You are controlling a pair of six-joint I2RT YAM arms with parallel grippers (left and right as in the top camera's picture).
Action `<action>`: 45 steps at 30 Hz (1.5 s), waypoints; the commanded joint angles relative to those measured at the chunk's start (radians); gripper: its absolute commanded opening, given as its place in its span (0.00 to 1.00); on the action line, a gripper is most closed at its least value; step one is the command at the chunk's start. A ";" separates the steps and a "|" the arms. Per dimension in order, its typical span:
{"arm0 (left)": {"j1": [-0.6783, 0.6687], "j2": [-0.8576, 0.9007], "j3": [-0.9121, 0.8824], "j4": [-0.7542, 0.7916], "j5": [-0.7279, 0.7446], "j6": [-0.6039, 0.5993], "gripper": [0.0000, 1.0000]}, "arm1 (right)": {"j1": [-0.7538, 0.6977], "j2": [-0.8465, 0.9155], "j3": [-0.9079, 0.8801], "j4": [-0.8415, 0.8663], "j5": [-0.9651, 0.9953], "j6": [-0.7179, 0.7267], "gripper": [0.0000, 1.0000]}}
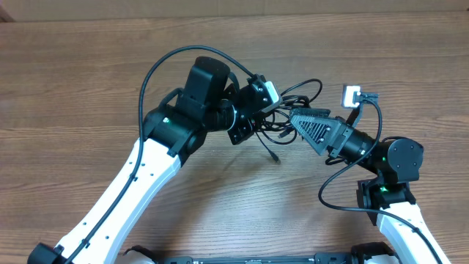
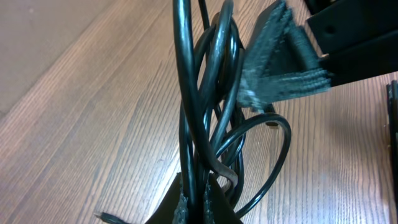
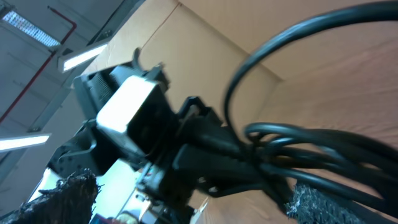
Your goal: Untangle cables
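The cables [image 1: 293, 97] are thin black cords bunched in a tangle above the wooden table, between my two grippers. My left gripper [image 1: 264, 117] is shut on several strands; in the left wrist view its jaws [image 2: 202, 208] pinch the cables [image 2: 186, 93], which run upward in loops. My right gripper [image 1: 294, 117] meets the tangle from the right, and its padded fingers [image 2: 273, 71] touch the loops. In the right wrist view its fingers [image 3: 189, 194] stand wide apart, with the cables [image 3: 311, 146] lying over the right finger. One loose plug end [image 1: 273, 154] hangs toward the table.
The wooden table [image 1: 88, 88] lies all around. The left wrist's white camera housing [image 3: 130, 106] is close in front of the right gripper. Thicker black arm cables [image 1: 150, 70] arc over the left arm, and another [image 1: 330, 194] loops by the right arm. A small plug tip [image 2: 99, 216] hangs above the table.
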 commanded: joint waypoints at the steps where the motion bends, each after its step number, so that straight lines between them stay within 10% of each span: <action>1: 0.003 -0.026 0.031 0.001 0.053 -0.022 0.04 | 0.003 -0.003 0.029 0.002 0.058 -0.016 1.00; 45: -0.055 0.010 0.030 0.027 0.024 -0.018 0.04 | 0.004 -0.004 0.029 0.280 -0.083 0.230 1.00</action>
